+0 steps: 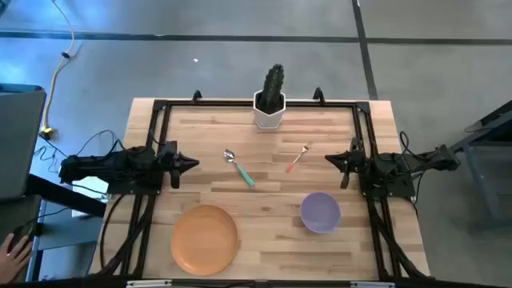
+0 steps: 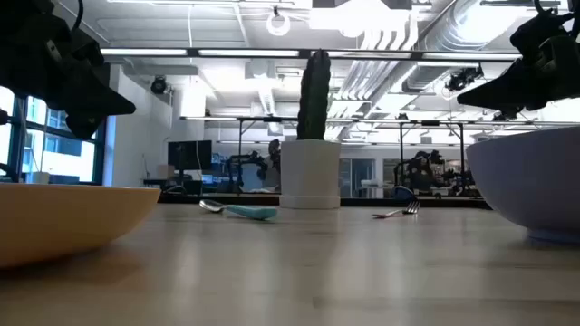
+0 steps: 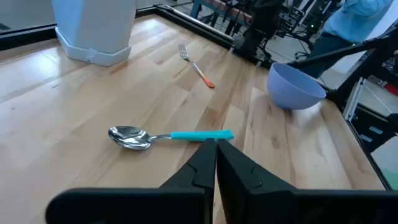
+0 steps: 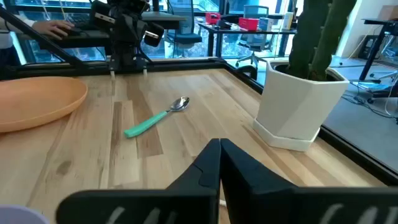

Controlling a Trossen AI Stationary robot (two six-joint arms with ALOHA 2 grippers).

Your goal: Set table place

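The orange plate (image 1: 205, 238) lies flat on the table (image 1: 272, 240) at the near left. The lilac bowl (image 1: 321, 212) stands on its base at the near right. The spoon with the teal handle (image 1: 239, 169) and the fork with the orange handle (image 1: 297, 158) lie flat mid-table. My left gripper (image 1: 194, 163) is shut and empty at the table's left edge, above the wood; the spoon (image 3: 168, 136) lies before it. My right gripper (image 1: 329, 158) is shut and empty at the right edge, pointing toward the fork.
A white pot with a green cactus (image 1: 271, 99) stands at the middle of the far edge. A black rail frame (image 1: 157, 128) runs around the tabletop. A person's hand (image 1: 14, 250) shows beyond the table's left side. Bare wood lies between plate and bowl.
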